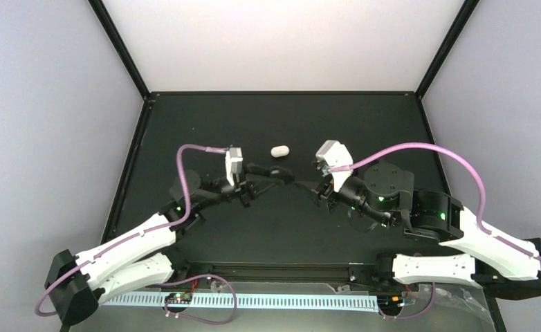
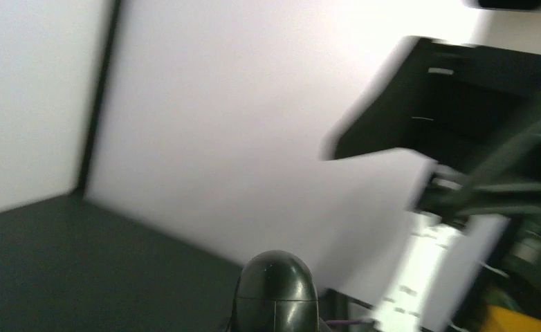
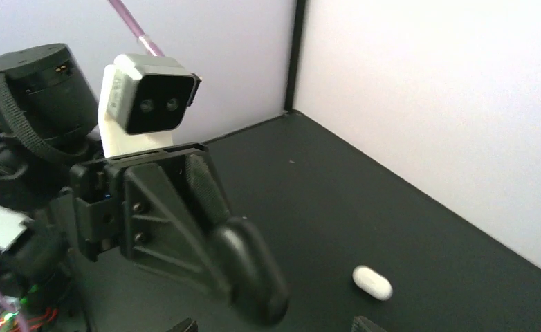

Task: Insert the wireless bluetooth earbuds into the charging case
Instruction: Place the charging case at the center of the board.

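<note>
Right gripper (image 1: 309, 185), fingertips (image 3: 364, 324) cut off

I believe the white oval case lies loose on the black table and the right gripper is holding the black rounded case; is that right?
Not quite: the left gripper, not the right, holds the black rounded case, as the right wrist view shows; the right gripper is open and empty. The white oval case does lie loose on the black table.

In the left wrist view the right arm (image 2: 461, 104) is blurred; the right fingers (image 3: 368, 325) are cropped, seemingly apart.
</note>
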### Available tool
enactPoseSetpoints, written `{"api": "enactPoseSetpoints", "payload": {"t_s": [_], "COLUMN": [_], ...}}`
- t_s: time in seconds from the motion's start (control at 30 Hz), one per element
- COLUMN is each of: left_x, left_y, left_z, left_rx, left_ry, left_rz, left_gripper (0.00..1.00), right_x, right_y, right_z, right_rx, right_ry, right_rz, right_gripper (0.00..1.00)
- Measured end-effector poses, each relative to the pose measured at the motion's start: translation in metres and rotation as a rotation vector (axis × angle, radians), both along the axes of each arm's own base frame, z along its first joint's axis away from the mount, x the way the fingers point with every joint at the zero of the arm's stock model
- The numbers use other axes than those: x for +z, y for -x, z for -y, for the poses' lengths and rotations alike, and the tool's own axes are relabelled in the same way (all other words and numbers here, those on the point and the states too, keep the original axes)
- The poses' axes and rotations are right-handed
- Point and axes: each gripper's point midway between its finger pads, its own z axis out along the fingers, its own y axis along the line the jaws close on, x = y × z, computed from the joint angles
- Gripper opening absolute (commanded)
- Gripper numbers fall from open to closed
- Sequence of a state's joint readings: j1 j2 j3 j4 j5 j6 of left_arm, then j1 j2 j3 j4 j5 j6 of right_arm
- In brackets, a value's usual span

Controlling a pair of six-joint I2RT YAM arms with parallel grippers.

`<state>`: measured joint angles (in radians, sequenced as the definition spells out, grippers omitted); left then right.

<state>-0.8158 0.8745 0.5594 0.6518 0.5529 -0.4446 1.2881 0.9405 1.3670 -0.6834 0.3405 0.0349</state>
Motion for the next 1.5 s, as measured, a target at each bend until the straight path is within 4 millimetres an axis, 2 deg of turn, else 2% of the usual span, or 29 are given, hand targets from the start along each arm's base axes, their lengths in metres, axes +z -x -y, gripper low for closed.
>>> {"api": "enactPoseSetpoints", "payload": {"t_s": [0.07, 0.17, 0.23, 0.3, 0.37, 0.43, 0.53, 0.67, 0.83, 1.07, 1.3, 1.5], "left_x": [-0.019, -0.062, -0.103, -0.138, -0.173, -0.207, -0.252, -0.290, -0.316, -0.319, -0.328, -0.326], "left_y": [-0.036, -0.091, -0.129, -0.152, -0.170, -0.183, -0.198, -0.214, -0.233, -0.235, -0.234, -0.235], "left_z": [0.001, -0.011, -0.027, -0.038, -0.045, -0.049, -0.052, -0.058, -0.060, -0.059, -0.063, -0.063], "left_rx": [0.137, 0.325, 0.444, 0.513, 0.559, 0.591, 0.635, 0.681, 0.700, 0.702, 0.724, 0.725], "left_ry": [-0.054, -0.136, -0.191, -0.230, -0.267, -0.303, -0.347, -0.343, -0.311, -0.294, -0.312, -0.310], "left_rz": [-0.121, -0.306, -0.457, -0.576, -0.687, -0.792, -0.927, -1.051, -1.137, -1.156, -1.169, -1.160], "left_gripper": [0.01, 0.01, 0.02, 0.02, 0.01, 0.01, 0.02, 0.02, 0.02, 0.28, 0.36, 0.58], "right_x": [-0.009, -0.034, -0.066, -0.095, -0.124, -0.137, -0.138, -0.131, -0.129, -0.128, -0.131, -0.128], "right_y": [-0.010, -0.020, -0.026, -0.030, -0.033, -0.034, -0.033, -0.031, -0.030, -0.030, -0.031, -0.032], "right_z": [0.012, 0.019, 0.020, 0.023, 0.028, 0.032, 0.037, 0.043, 0.048, 0.056, 0.054, 0.057], "right_rx": [-0.077, -0.160, -0.204, -0.242, -0.279, -0.302, -0.321, -0.332, -0.343, -0.359, -0.362, -0.371], "right_ry": [-0.010, -0.009, 0.016, 0.045, 0.076, 0.075, 0.035, -0.022, -0.040, -0.047, -0.023, -0.019], "right_rz": [-0.014, -0.057, -0.103, -0.144, -0.188, -0.220, -0.250, -0.272, -0.285, -0.283, -0.275, -0.266], "right_gripper": [0.59, 0.59, 0.59, 0.59, 0.59, 0.59, 0.59, 0.60, 0.60, 0.61, 0.61, 0.62]}}
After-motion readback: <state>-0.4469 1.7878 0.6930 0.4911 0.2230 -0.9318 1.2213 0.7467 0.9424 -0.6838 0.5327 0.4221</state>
